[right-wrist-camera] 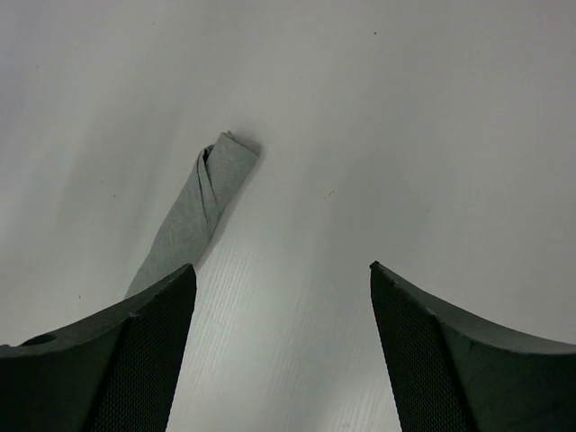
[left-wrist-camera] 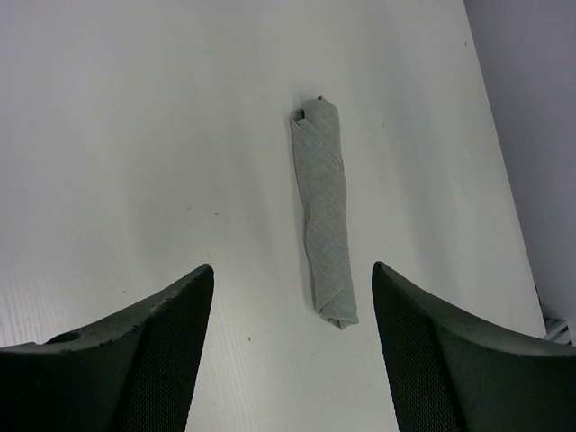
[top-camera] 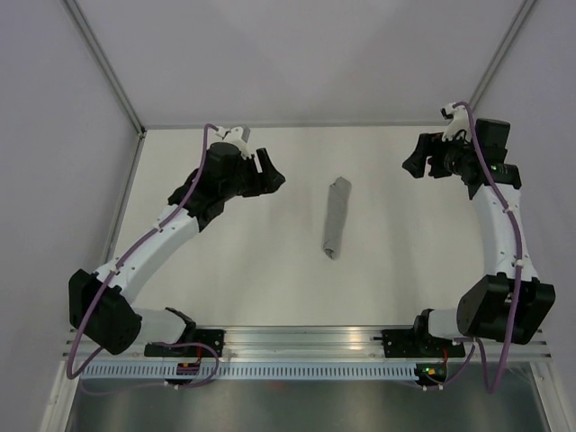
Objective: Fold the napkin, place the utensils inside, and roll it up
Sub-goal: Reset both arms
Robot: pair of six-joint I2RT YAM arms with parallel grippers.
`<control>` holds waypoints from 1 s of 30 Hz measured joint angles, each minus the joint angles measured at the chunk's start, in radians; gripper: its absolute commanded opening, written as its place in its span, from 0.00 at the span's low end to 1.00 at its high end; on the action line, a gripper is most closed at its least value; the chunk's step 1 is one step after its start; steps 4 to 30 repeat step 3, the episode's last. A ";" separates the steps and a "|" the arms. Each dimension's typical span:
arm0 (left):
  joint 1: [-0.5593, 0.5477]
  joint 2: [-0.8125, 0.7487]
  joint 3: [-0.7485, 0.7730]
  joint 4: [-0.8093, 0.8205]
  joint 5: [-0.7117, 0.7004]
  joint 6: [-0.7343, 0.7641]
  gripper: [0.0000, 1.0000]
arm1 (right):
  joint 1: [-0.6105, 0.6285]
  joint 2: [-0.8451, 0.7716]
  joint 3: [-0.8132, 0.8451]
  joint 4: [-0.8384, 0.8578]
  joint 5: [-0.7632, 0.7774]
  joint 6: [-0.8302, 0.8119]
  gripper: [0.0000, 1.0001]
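Seeing napkin (top-camera: 337, 219) rolled into a slim grey tube, lying flat near the middle of the worktop (top-camera: 225, 270), roughly between the two arms and touching neither. Running near-to-far in the top view with a slight lean, far end tipped a little right, near end a little left. Showing diagonal wrap lines along its length and a tucked, slightly open fold at one end in the left wrist view; can't see inside the roll. Reading left end effector (top-camera: 267, 171) as wide open, gripping nothing, held above the worktop well left of the roll. From its wrist camera, seeing the roll framed in the gap between the two fingers (left-wrist-camera: 162, 351), beyond the tips, no contact. Reading right end effector (top-camera: 415, 164) as wide open too, nothing in it, up toward the far right of the worktop, well apart from the roll. From its wrist camera, catching one folded end of the roll up-left of the gap, the lower part hidden behind one finger.
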 measured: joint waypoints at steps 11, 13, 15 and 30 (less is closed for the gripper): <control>0.004 -0.001 0.000 -0.010 0.016 0.009 0.76 | -0.013 -0.003 -0.023 0.002 0.002 0.001 0.88; 0.004 -0.001 0.000 -0.010 0.016 0.009 0.76 | -0.013 -0.003 -0.023 0.002 0.002 0.001 0.88; 0.004 -0.001 0.000 -0.010 0.016 0.009 0.76 | -0.013 -0.003 -0.023 0.002 0.002 0.001 0.88; 0.004 -0.001 0.000 -0.010 0.016 0.009 0.76 | -0.013 -0.003 -0.023 0.002 0.002 0.001 0.88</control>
